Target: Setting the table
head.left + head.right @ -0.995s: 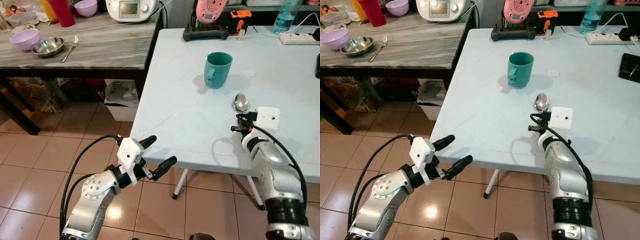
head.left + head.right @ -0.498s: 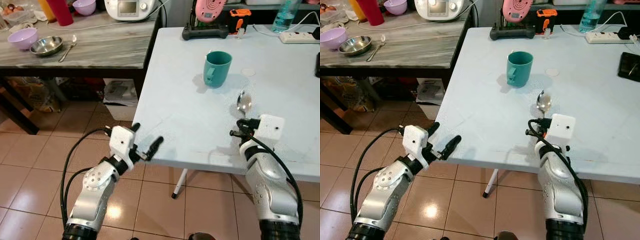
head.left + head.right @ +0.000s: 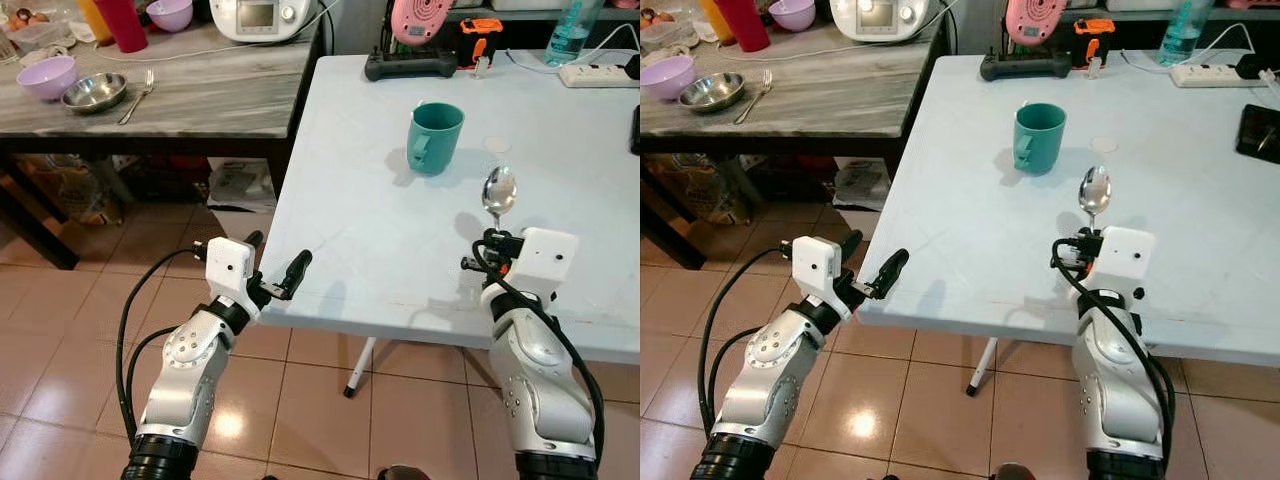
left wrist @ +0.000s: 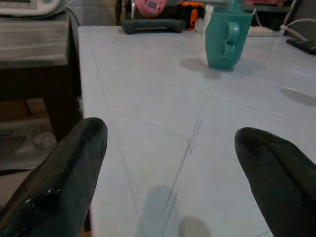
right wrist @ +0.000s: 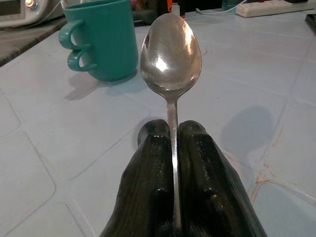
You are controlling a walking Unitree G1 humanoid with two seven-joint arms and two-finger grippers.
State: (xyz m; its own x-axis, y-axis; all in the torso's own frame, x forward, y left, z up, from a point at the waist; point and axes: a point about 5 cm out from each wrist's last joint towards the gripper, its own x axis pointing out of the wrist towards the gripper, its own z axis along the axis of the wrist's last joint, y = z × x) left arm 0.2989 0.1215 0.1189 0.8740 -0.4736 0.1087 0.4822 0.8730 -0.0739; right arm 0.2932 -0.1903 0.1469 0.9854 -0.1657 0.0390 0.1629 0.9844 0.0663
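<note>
The right arm rose from below the near edge of the table (image 3: 350, 230), forearm upright, its white wrist block over the tabletop. The right gripper (image 5: 174, 133) was clamped tight on the handle of a spoon (image 3: 499, 189), whose bowl stuck out beyond the fingertips, above the surface and pointing toward the far side; its shadow lay on the tabletop just beside it. A teal mug (image 3: 434, 138) stood upright farther in, near the spoon but apart from it, handle turned to the near left. The left arm was bent at the elbow over the floor (image 3: 90, 330), reaching up to the table's near left corner. The left gripper (image 3: 272, 272) held nothing, its fingers (image 4: 64, 182) spread wide at the table's edge, aimed across the top toward the mug. The table was pale blue-white, with faint scratches and a reddish stain near the front edge. Along its far edge were a black object, a pink appliance, an orange item, a bottle and a power strip (image 3: 598, 76). To the left stood a marbled counter (image 3: 200, 95) carrying a lilac bowl (image 3: 49, 77), a steel bowl (image 3: 95, 92), a fork (image 3: 139, 93), a red cup and a white cooker (image 3: 263, 17). The floor was reddish-brown tile.
</note>
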